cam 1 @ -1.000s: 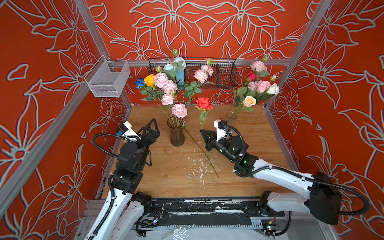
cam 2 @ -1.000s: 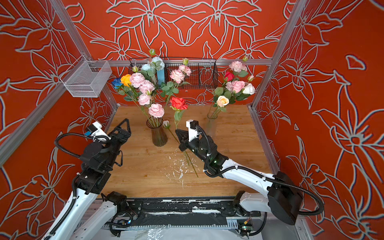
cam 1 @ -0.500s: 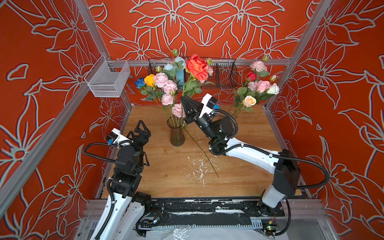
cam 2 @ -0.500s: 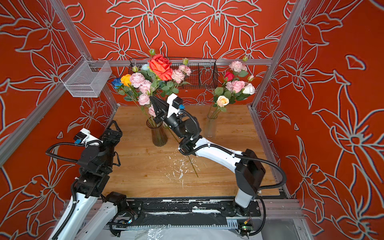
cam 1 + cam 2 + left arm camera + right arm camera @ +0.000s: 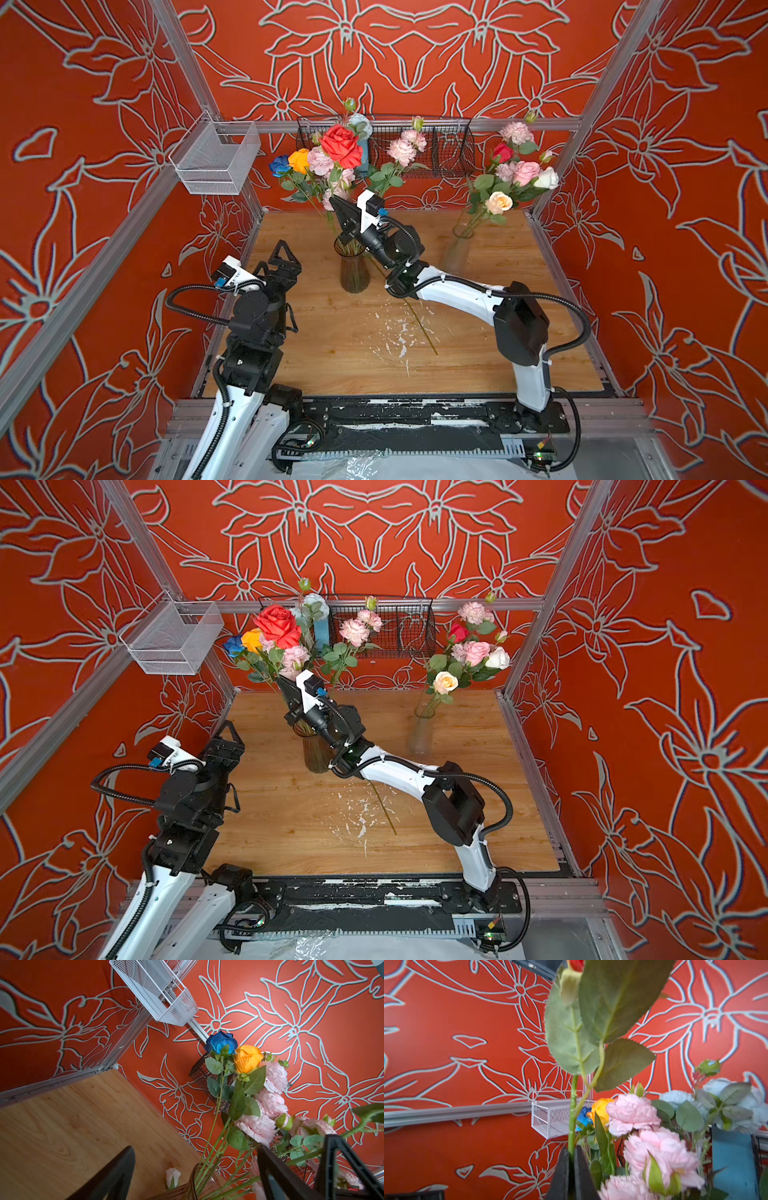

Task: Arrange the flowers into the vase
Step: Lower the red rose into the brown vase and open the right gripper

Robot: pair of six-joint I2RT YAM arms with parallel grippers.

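- The right gripper (image 5: pixel 572 1155) has its fingers (image 5: pixel 582 1169) pressed together on the green stem of the red rose (image 5: pixel 341 145), just below its leaves.
- That gripper hangs right above the mouth of the brown vase (image 5: pixel 354 270), and the red bloom rises over the vase's other flowers. Whether the stem's lower end is inside the vase cannot be told.
- The left gripper (image 5: pixel 274 259) stands wide apart with nothing between its fingers. In both top views it is near the vase on its left, not touching it.
- In the vase stand a blue rose (image 5: pixel 220 1042), a yellow rose (image 5: pixel 247 1058) and pink peonies (image 5: pixel 270 1103).
- A loose green stem (image 5: pixel 422 330) lies on the wooden table (image 5: pixel 316 353) in front of the vase.
- A clear vase (image 5: pixel 456 255) with its own bunch stands well apart to the brown vase's right.
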